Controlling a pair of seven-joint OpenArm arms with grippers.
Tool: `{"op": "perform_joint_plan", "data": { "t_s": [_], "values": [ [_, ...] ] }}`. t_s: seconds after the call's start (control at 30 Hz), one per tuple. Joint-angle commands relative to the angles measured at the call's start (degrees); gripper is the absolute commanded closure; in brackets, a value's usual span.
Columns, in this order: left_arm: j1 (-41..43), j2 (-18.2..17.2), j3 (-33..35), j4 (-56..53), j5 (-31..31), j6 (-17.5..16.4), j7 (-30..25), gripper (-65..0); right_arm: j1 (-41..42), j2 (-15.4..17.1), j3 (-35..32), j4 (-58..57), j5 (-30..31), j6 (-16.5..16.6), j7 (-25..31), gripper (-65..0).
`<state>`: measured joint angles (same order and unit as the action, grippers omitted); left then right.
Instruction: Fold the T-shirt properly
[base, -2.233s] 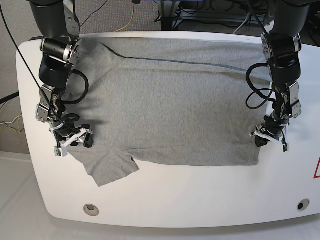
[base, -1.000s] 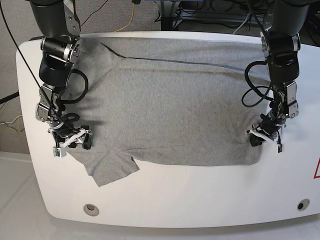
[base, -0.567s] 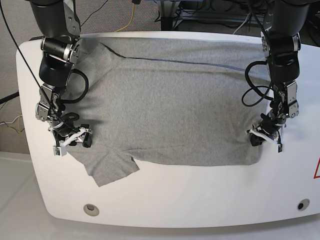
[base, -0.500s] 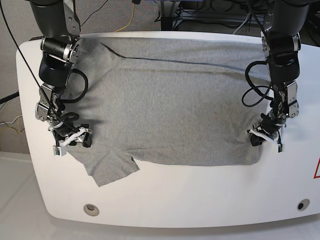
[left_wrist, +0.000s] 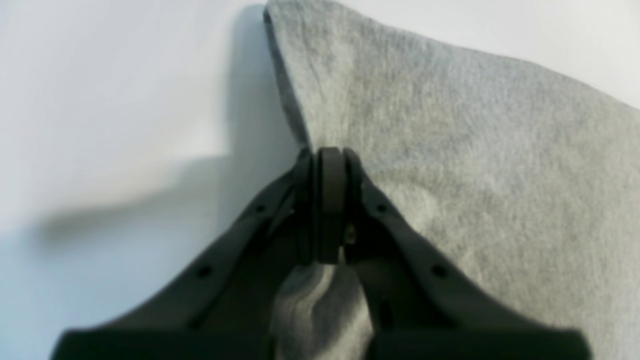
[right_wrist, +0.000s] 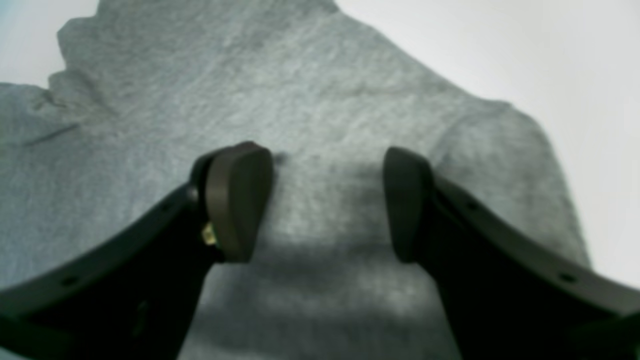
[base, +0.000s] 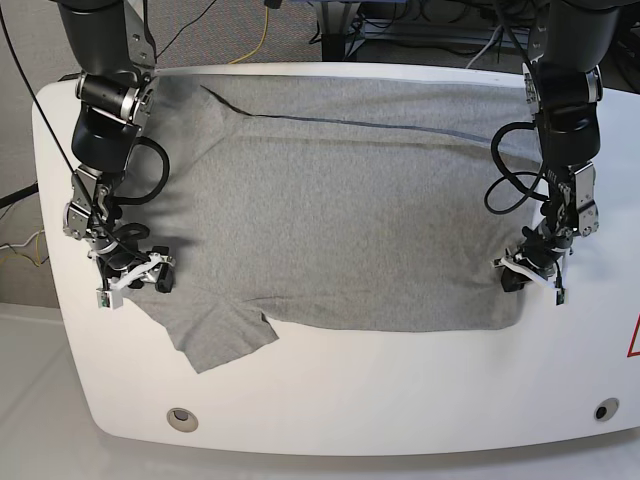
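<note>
Since earlier, the gaping right pincer (base: 130, 280) slid outward over the flat grey T-shirt (base: 340, 220), whose pinched edge puckers inside the clamped left pincer (left_wrist: 330, 160).

I counted one T-shirt (base: 340, 210) on one worktop (base: 400, 400), and my two grippers, left gripper (base: 530, 277) and right gripper (base: 132, 283).

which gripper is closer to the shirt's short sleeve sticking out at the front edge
Right. The right gripper hangs open just above the sleeve; the left gripper is clamped on the T-shirt at the opposite side.
</note>
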<state>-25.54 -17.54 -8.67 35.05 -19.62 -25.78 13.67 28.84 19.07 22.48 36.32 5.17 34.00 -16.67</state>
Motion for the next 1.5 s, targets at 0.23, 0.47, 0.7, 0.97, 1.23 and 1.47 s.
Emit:
{"op": "perform_joint_plan", "data": {
  "t_s": [0.23,0.47,0.7,0.97,1.23,1.47],
  "values": [
    [-0.8,-0.5,0.0,0.6,0.4,0.1,2.0,-0.5,1.0,4.1,0.2,-0.4,1.7,-1.0,2.2,-37.4],
    [-0.5,-0.5,0.1,0.9,0.3,0.2,2.1,-0.2,0.7,3.5,0.3,1.1,1.8,0.0,2.0,-37.2],
    [-0.6,-0.4,0.1,1.0,0.4,0.1,2.3,0.0,0.3,1.0,0.4,8.6,1.7,1.1,-0.1,-37.7],
    [-0.3,-0.5,0.0,1.4,-0.1,0.3,2.3,0.0,0.5,0.7,0.6,13.2,2.1,0.8,-2.5,-38.0],
    [-0.2,-0.7,0.0,1.5,-0.2,0.2,2.2,-0.6,1.5,1.0,0.6,10.2,1.9,0.5,-2.1,-38.1],
    [0.0,-0.8,-0.1,1.8,-0.3,0.3,2.2,-3.4,2.2,1.0,0.5,5.5,0.5,0.7,0.6,-38.2]
  ]
}}
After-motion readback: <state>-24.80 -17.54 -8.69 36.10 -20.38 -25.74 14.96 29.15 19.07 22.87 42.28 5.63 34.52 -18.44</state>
